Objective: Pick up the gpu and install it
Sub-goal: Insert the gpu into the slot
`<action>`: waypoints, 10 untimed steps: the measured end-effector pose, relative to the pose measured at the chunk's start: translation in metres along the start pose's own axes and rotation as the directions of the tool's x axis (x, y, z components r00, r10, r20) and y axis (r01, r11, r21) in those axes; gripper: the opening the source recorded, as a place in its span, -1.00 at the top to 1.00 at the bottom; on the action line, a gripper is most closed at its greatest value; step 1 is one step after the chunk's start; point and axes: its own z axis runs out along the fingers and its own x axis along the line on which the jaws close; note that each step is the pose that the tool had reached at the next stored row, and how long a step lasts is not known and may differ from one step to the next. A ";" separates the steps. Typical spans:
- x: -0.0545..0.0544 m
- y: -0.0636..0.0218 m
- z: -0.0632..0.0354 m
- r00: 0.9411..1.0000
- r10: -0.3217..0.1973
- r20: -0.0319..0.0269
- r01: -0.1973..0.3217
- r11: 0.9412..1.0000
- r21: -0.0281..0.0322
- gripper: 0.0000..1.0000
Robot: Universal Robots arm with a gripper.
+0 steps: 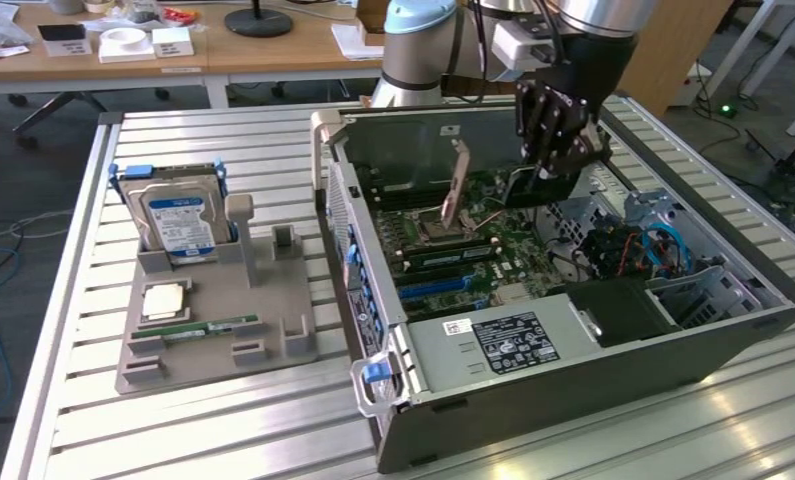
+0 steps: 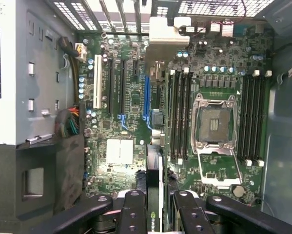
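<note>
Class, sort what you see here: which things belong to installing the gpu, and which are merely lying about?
Job in hand:
gpu, gripped by the pincer
motherboard
open computer case

Lying about:
hard drive
RAM stick
grey holder under both

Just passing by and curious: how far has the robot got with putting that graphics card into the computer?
Done: the gpu is picked up, clamped edge-on in the gripper. In hand: it hangs inside the open computer case, roughly in line with the blue slot on the motherboard. Left: the card does not look pressed into a slot yet.
</note>
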 end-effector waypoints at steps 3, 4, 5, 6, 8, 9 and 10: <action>0.002 0.0018 0.0005 1.000 0.000 0.000 0.000 1.000 0.000 0.47; 0.002 0.0024 0.0007 1.000 0.001 0.000 -0.001 1.000 0.000 0.47; 0.003 0.0033 0.0010 1.000 0.001 0.000 -0.001 1.000 0.000 0.47; 0.003 0.0045 0.0013 1.000 0.001 0.000 -0.001 1.000 0.000 0.47; 0.004 0.0071 0.0020 1.000 0.002 0.000 -0.002 1.000 0.000 0.47; 0.004 0.0088 0.0024 1.000 0.003 0.000 -0.003 1.000 0.000 0.47; 0.004 0.0103 0.0028 1.000 0.003 0.000 -0.003 1.000 0.000 0.47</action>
